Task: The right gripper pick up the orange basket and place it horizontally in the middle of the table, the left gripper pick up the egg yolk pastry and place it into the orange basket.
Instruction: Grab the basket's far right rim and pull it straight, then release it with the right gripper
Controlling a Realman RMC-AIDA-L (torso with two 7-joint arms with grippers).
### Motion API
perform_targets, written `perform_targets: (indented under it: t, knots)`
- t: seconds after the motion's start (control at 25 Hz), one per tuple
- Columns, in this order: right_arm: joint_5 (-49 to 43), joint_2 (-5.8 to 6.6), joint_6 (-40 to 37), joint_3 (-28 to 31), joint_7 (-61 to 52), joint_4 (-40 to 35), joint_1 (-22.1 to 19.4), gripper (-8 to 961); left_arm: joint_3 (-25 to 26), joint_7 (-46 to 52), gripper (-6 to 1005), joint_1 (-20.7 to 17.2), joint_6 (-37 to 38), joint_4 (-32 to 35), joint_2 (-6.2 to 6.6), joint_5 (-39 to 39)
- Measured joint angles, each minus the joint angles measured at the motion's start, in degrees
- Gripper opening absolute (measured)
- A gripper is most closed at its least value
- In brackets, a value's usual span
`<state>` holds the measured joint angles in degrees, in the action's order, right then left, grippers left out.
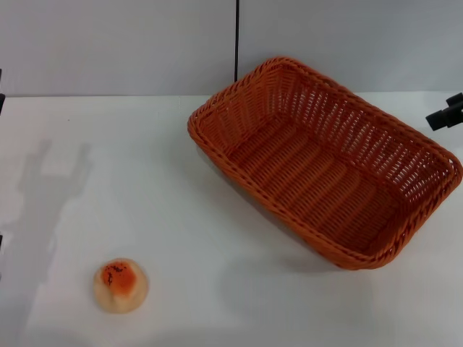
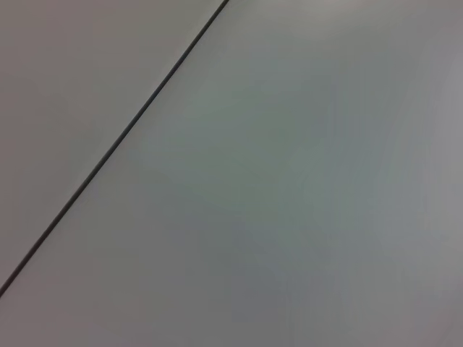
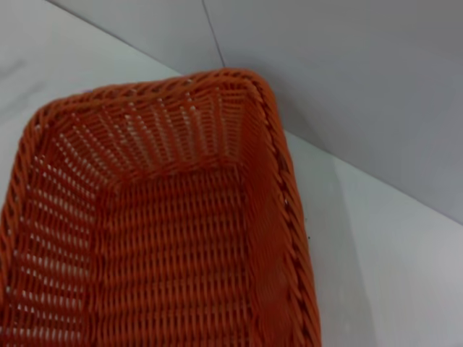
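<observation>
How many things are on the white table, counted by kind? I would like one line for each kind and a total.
Orange basket: 1
Egg yolk pastry: 1
Total on the table: 2

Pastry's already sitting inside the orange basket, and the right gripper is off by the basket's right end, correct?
Not quite. In the head view the egg yolk pastry lies on the table, left of the empty orange basket. The right gripper is indeed by its right end.
</observation>
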<state>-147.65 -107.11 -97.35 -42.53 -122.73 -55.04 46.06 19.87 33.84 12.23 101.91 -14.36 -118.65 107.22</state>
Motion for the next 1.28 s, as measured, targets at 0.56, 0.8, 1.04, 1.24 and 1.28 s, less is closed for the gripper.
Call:
perform_targets:
  t: [0.56, 0.8, 1.04, 1.24, 1.28]
  knots:
    - [-0.4, -0.92, 3.7, -3.0, 1.1, 4.4, 0.5, 659, 0.0, 0.0, 814, 1.1, -1.8, 0.1, 0.0, 0.0]
    - [-0.4, -1.31, 5.7, -3.5, 1.8, 8.2, 1.3, 657, 0.1, 0.0, 813, 1.8, -2.8, 0.1, 0.03, 0.0]
    - [-0.5, -1.69, 8.5, -4.4, 1.8, 11.8, 1.7, 656, 0.4, 0.0, 811, 2.2, -3.2, 0.2, 0.11, -0.1]
    - [-0.5, -2.12, 9.5, -5.3, 1.9, 12.1, 1.5, 622, 0.4, 0.0, 810, 2.3, -3.4, 0.2, 0.17, -0.2]
    - [-0.5, -2.12, 9.5, -5.3, 1.9, 12.1, 1.5, 589, 0.4, 0.0, 810, 2.3, -3.4, 0.2, 0.17, -0.2]
